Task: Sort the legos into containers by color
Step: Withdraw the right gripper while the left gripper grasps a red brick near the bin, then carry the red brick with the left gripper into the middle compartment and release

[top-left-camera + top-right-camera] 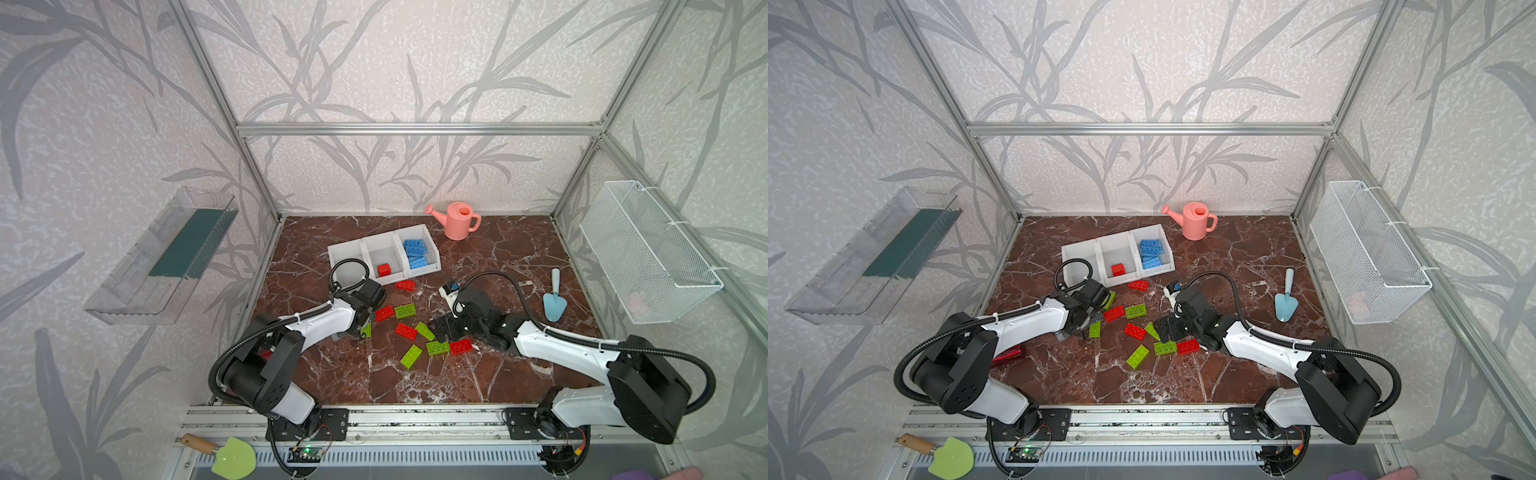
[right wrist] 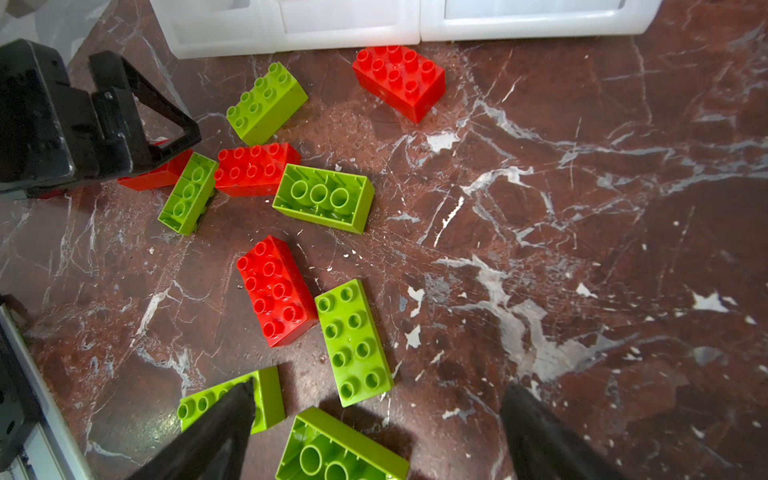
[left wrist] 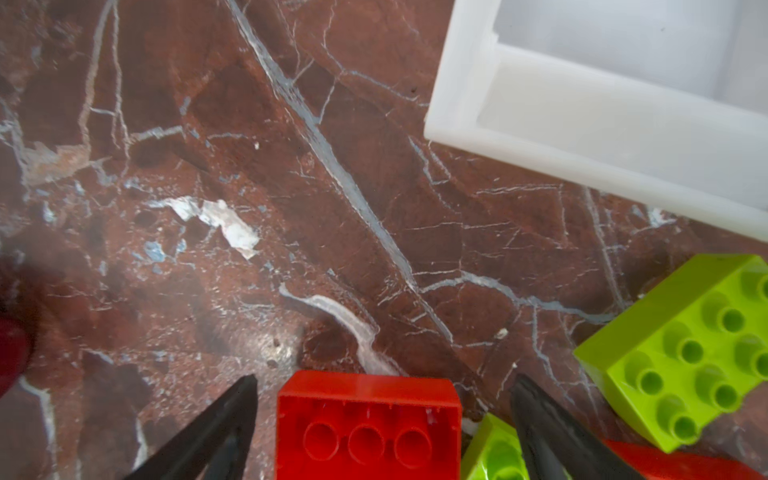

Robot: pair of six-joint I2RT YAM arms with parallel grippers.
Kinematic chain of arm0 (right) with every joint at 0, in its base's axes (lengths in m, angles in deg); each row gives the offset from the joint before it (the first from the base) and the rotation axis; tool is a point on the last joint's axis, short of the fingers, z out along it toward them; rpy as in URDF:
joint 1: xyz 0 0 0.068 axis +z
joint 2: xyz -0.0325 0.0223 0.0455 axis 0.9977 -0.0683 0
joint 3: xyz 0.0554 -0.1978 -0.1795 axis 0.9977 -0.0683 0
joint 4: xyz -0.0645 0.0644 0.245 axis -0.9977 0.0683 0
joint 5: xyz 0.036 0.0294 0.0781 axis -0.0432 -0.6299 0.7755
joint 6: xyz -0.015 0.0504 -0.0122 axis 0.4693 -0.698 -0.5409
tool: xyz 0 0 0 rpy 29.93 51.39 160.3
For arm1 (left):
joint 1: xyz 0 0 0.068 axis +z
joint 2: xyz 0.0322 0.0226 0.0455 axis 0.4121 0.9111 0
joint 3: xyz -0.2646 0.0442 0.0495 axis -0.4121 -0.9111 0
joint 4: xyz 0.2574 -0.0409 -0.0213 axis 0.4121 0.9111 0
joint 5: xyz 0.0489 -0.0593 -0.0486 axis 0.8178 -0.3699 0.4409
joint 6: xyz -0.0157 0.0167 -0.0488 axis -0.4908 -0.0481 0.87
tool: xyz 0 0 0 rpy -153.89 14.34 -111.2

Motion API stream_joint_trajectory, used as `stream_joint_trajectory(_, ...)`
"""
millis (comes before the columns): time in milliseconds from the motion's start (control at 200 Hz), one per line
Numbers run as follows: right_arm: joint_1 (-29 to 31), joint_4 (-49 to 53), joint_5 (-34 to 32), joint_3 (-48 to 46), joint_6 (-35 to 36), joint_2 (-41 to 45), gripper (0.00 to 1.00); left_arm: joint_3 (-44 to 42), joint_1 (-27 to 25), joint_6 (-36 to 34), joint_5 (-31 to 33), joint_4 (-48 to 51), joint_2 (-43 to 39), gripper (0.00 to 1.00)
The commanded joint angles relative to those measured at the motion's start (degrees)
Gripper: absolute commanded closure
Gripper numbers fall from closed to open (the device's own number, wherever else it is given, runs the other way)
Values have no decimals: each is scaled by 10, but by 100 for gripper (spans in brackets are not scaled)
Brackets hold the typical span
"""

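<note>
The upturned red brick (image 3: 368, 424) is lying hollow side up on the marble table (image 3: 291, 187), between the spread fingers (image 3: 224, 432) of the left gripper (image 3: 384, 386). They are standing clear of it on both sides and pinching nothing. A small lime brick (image 3: 492, 451) is sitting just beside it, between it and one finger (an awkward neighbour). So I judge the close is best done slowly and centred on the red one's outer walls, low enough to catch them squarely and easing the lime piece aside, not trapping it.

The lift would then be heading for the middle bin (image 1: 384, 249) of the containers (image 1: 365, 245), where the binned red brick (image 1: 385, 269) is lying. The blue legos (image 1: 415, 253) are filling the right bin, and the left bin (image 1: 347, 255) is looking empty.

The right gripper (image 2: 374, 415) is hovering over another upturned lime brick (image 2: 340, 449), fingers wide and holding nothing. It is better kept apart while the left arm is lifting out of the pile.
</note>
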Motion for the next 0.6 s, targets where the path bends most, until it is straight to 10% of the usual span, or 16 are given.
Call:
stream_joint_trajectory(0, 1, -15, 2, -2, -1, -6, 7, -10, 4, 24, 1, -6, 12, 8)
stream_joint_trajectory(595, 1, -18, 11, 1, -7, -21, 7, -23, 4, 29, 9, 15, -30, 41)
